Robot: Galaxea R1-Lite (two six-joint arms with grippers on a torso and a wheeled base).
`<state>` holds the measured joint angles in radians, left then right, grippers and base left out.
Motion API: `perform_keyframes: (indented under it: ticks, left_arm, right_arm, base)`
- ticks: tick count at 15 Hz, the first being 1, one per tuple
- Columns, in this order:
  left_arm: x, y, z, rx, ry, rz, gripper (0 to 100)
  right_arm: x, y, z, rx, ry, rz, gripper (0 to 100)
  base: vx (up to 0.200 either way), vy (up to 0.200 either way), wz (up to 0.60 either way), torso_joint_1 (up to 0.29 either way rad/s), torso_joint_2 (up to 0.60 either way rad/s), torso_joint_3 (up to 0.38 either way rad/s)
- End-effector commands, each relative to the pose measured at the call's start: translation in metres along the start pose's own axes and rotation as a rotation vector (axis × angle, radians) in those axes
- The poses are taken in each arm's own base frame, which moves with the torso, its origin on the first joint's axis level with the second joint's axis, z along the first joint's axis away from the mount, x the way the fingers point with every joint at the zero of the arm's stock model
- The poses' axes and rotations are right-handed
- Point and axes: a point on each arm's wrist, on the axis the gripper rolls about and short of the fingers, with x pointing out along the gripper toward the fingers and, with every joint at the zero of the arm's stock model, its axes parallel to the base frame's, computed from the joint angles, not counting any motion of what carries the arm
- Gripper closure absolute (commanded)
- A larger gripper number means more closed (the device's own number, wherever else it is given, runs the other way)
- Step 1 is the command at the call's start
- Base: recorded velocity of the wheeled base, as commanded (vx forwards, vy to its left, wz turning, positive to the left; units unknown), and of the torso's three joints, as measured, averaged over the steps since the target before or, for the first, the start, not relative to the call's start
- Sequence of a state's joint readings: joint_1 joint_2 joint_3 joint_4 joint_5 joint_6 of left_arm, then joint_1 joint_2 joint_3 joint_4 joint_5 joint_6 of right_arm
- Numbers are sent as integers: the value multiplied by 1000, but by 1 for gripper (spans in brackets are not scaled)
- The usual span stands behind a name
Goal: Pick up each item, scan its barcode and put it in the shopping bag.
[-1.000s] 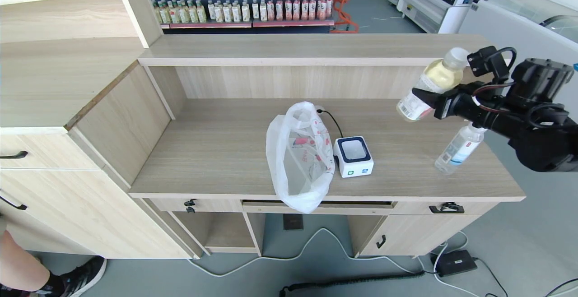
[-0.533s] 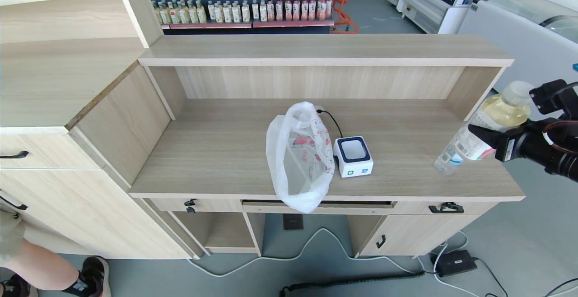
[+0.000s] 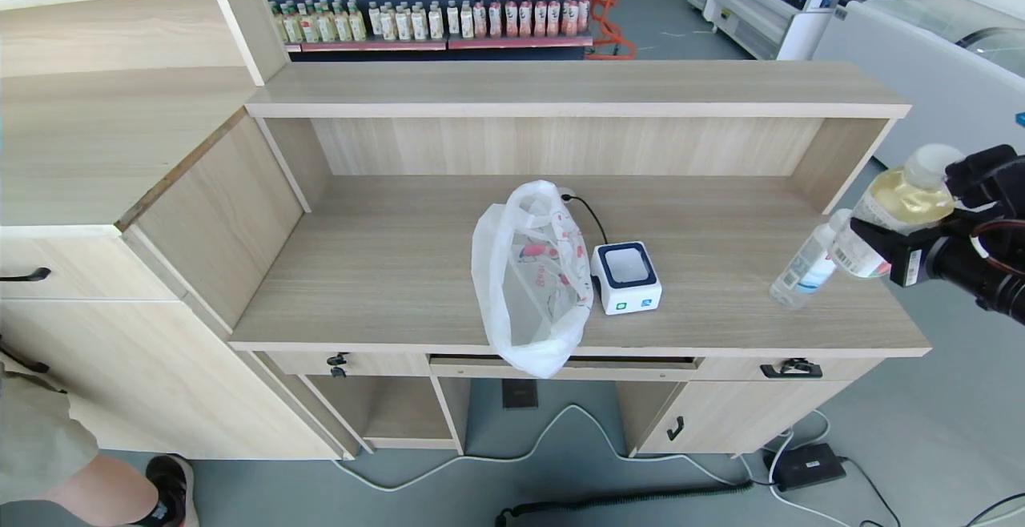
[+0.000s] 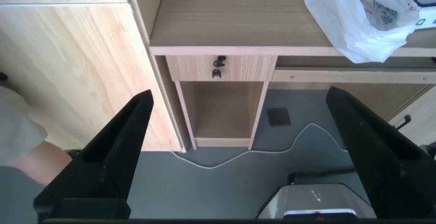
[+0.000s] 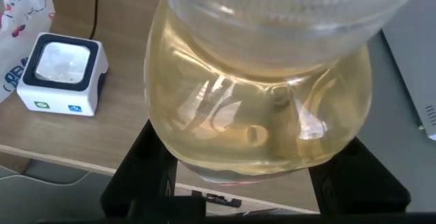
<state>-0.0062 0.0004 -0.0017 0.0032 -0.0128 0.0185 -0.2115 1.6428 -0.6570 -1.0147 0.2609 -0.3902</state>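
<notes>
Right fingers [image 3: 871, 239] are pinching a yellow drink bottle [image 3: 903, 200], with a clear bottle [image 3: 803, 267] standing between them and the scanner [image 3: 627, 276]; left fingers [image 4: 116, 156] are gaping apart.

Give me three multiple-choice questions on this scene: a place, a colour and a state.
1. The scanner stands: A. on the floor B. on the counter beside the shopping bag C. on the top shelf
2. Liquid in the held bottle: A. pale yellow B. red C. blue
3. The right tool is: A. open B. touching the scanner C. shut on the held bottle
Answers: B, it sits right by the bag; A, yellowish through clear plastic; C, the tool clamps it off the counter's end.
</notes>
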Motion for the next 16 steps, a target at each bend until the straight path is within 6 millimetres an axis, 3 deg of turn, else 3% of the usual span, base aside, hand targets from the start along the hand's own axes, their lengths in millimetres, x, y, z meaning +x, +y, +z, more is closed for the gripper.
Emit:
perform_keyframes:
  ticks: [1,4,8,12,13,16]
  left_arm:
    - [0,0,0,1,0,1,0]
    - [0,0,0,0,0,1,0]
    - [0,0,0,0,0,1,0]
    - [0,0,0,0,0,1,0]
    - [0,0,0,0,0,1,0]
    - [0,0,0,0,0,1,0]
  right_arm:
    - [10,0,-7,-10,5,2,100]
    - [15,1,-9,-27,-20,-4,100]
    - [28,6,-6,-37,-65,12,100]
    - [65,39,9,-48,-203,87,100]
    - [68,42,9,-46,-208,95,100]
    - [101,77,0,33,-217,191,100]
  base:
    - [0,0,0,0,0,0]
    - [0,0,0,0,0,0]
    - [0,0,600,-1,2,4]
    - [0,0,600,6,2,10]
    - [0,0,600,-2,2,2]
    - [0,0,0,0,0,0]
